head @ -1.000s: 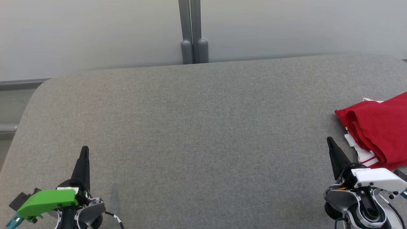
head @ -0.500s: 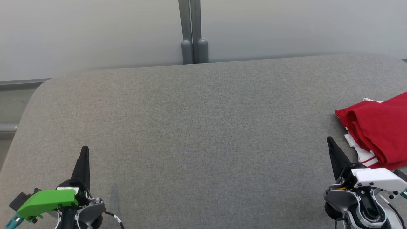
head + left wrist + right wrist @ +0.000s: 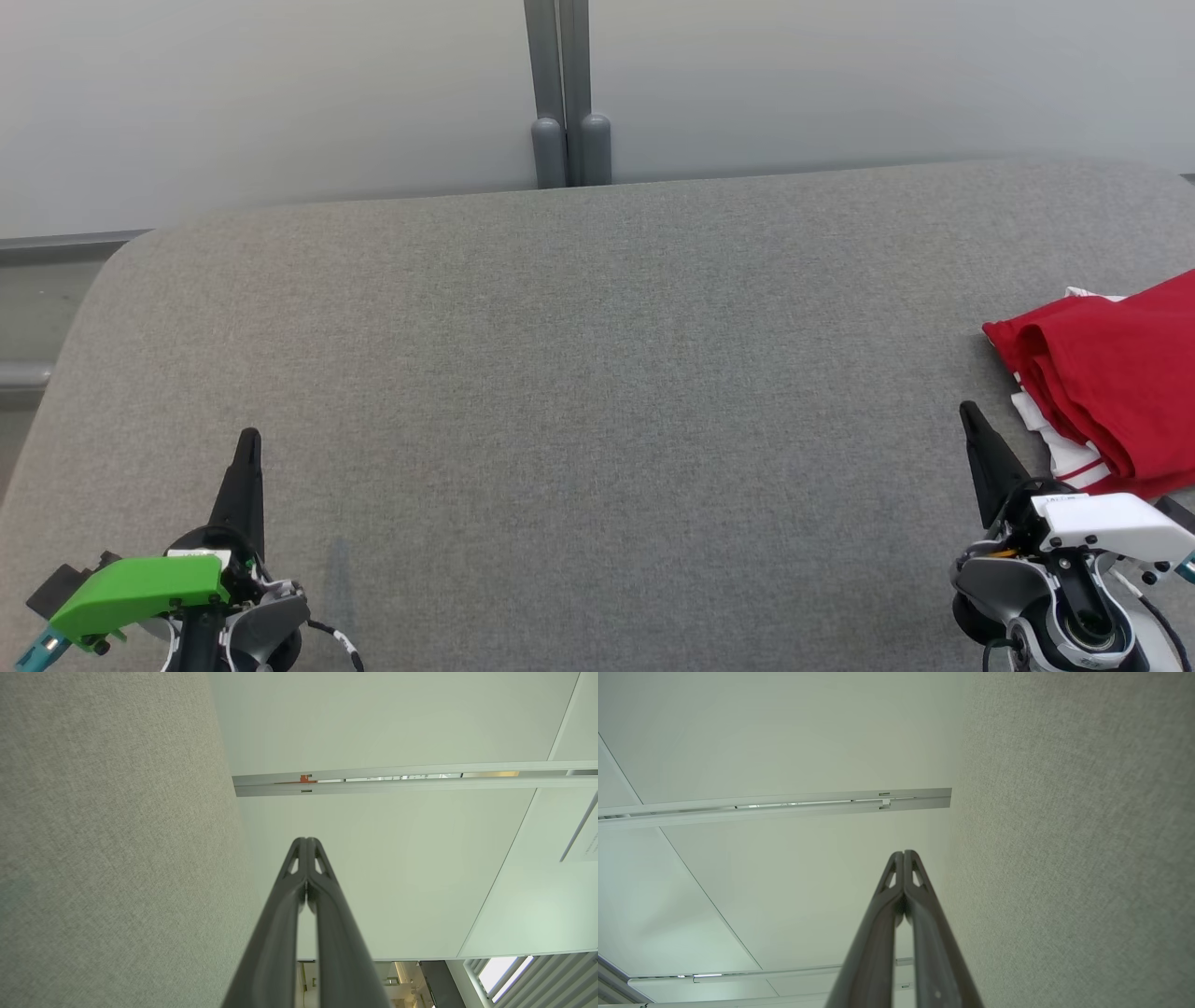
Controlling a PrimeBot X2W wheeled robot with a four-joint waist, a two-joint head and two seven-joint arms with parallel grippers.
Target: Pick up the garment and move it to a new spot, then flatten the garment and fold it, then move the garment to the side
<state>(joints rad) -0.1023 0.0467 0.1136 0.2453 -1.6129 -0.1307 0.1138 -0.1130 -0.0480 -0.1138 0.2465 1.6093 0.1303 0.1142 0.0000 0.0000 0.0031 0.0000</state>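
At the right edge of the grey padded table (image 3: 597,392): garment (image 3: 1116,383), red with white striped trim, bunched in loose folds, partly cut off by the head view's border. Judged light, soft and limp; likely to sag and drag when lifted. Best hold: the near-left fold edge, pinching through the layers. Right gripper (image 3: 967,411) just beside it, fingers pressed together, empty, pointing toward the far side. Left gripper (image 3: 248,437) at near left, likewise closed and empty, well apart from the cloth.
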